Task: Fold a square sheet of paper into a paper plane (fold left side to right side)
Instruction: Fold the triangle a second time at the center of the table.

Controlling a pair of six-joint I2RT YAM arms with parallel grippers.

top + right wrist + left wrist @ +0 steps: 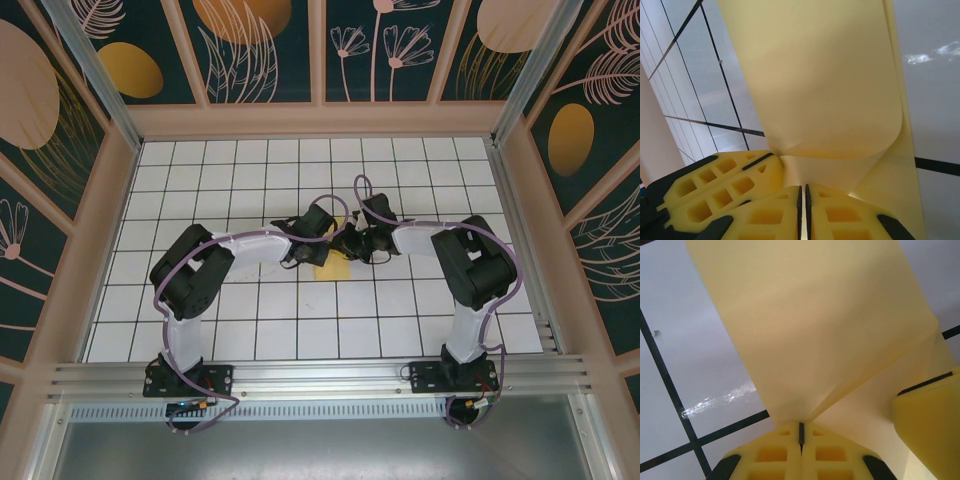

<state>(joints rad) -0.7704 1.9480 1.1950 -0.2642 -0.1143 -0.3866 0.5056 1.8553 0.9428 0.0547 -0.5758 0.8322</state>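
Observation:
The square sheet of paper (333, 268) is plain yellow and lies on the white grid table (260, 300) at mid-table, under the two grippers where they meet. In the left wrist view the paper (830, 325) bends up and over in a soft fold, and my left gripper (801, 434) is shut on its near edge. My right gripper (803, 200) is slightly open at the paper (825, 85), which curls over in a rounded loop ahead of it. The left gripper (336, 243) and right gripper (352, 246) sit side by side, almost touching. No paper plane shape shows.
Wooden walls (320, 120) with patterned panels enclose the table on three sides. An aluminium rail (320, 375) carries both arm bases at the near edge. The right gripper's yellow finger (930, 425) stands close on the right in the left wrist view.

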